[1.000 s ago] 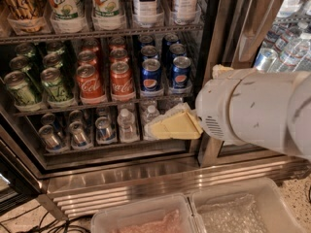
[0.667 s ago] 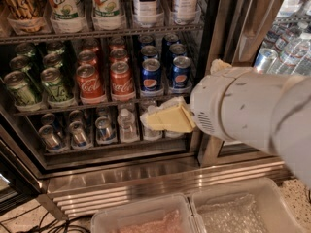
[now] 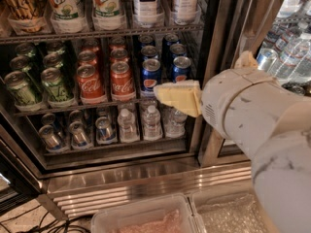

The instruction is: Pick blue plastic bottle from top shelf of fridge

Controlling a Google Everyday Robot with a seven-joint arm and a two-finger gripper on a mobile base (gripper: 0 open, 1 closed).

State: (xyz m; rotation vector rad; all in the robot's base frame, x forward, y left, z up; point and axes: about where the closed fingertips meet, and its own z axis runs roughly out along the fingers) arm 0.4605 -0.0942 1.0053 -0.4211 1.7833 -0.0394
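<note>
Blue plastic bottle (image 3: 146, 1) stands at twelve o'clock on the top shelf (image 3: 97, 34) of the fridge (image 3: 121, 174), just right of the 7UP bottles (image 3: 104, 4). Gripper (image 3: 163, 92) hovers mid-frame, at five o'clock from the bottle and well apart, beside the Pepsi cans (image 3: 151, 74). Clenched or released, I can't tell.
</note>
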